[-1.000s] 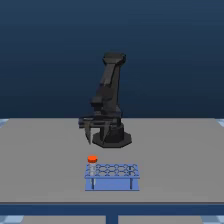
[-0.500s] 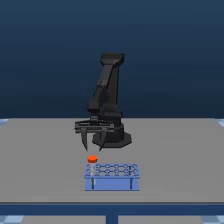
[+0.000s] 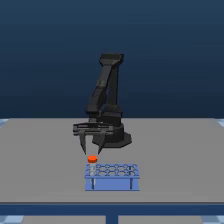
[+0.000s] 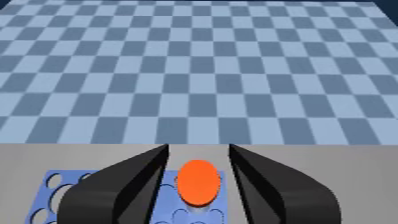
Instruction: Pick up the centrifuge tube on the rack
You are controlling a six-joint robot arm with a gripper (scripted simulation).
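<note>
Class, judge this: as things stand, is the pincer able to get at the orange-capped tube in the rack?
Probably yes. The open pincer hangs just above the tube at the rack corner, its cap between the fingers in the wrist view, nothing between.

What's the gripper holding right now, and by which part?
Nothing. The gripper is open above the centrifuge tube, which sits in the rack. In the wrist view the fingers flank the orange cap with gaps on both sides.

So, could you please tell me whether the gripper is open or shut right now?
Open. The gripper hangs above the centrifuge tube in the rack; in the wrist view its fingers stand apart with the orange cap between them, untouched.
</note>
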